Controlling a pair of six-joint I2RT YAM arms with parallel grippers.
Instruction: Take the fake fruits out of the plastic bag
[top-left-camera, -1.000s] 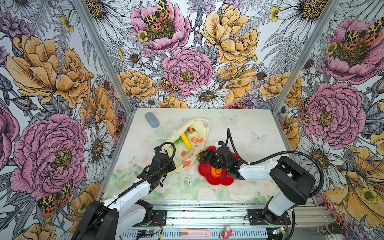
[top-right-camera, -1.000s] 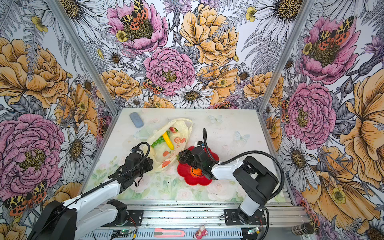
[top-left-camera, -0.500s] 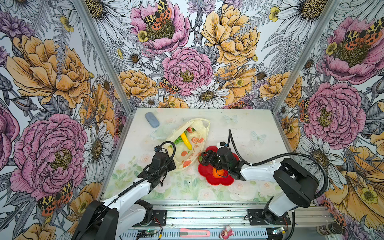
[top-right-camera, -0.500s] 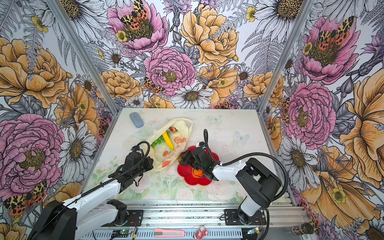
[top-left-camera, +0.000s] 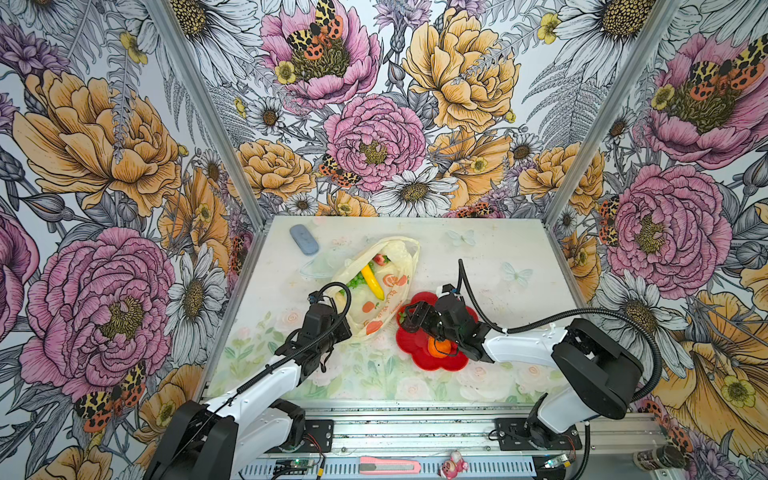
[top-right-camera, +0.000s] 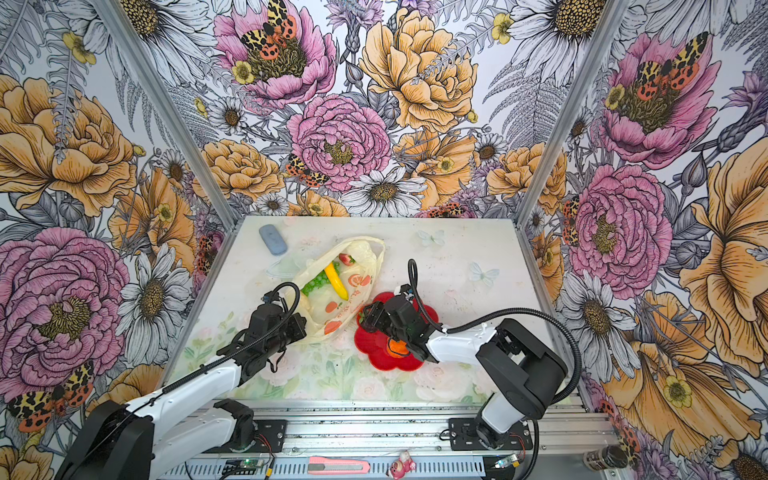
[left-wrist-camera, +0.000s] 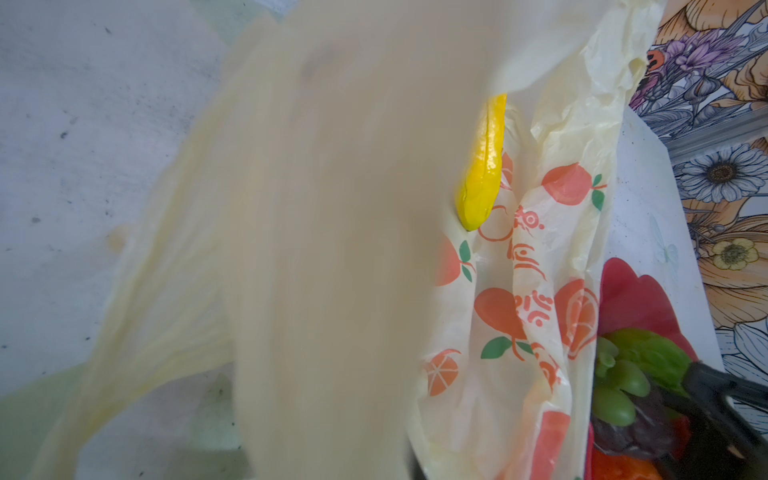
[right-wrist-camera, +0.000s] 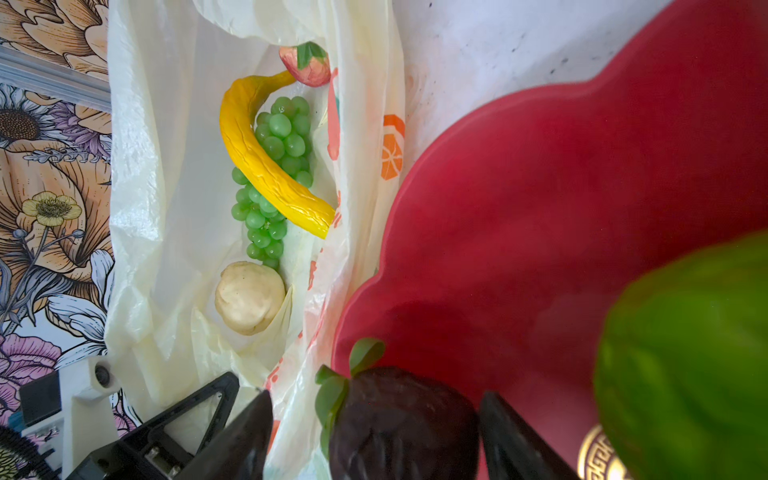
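Change over the last second: the right gripper (top-left-camera: 405, 321) has slid across the red plate (right-wrist-camera: 561, 208) away from the bag, and its jaws have eased slightly wider. The left gripper (top-left-camera: 343, 328) hasn't moved. The right jaws now stand spread either side of the dark brown piece (right-wrist-camera: 403, 424) with a gap on one side, so we read it as let go at the plate rim, not pinched. That puts one more of the fake fruits out. The left gripper is pressed together at the near rim of the plastic bag (top-left-camera: 365, 316), with film pulled up across its camera. The pinch itself is hidden, so holding the bag is our read. Count: one bag on the surface (top-left-camera: 478, 257), just ahead of both grippers, mouth open. Inside are one banana (right-wrist-camera: 266, 166), one grape bunch (right-wrist-camera: 286, 133) under it, one strawberry (right-wrist-camera: 305, 66) at the banana's far tip, and one cream piece (right-wrist-camera: 249, 297) nearest the left gripper, so four. At the plate are the dark piece, one orange (top-left-camera: 438, 347) under the right wrist, and one green piece (right-wrist-camera: 685, 361), so three visible. The arm may hide more.
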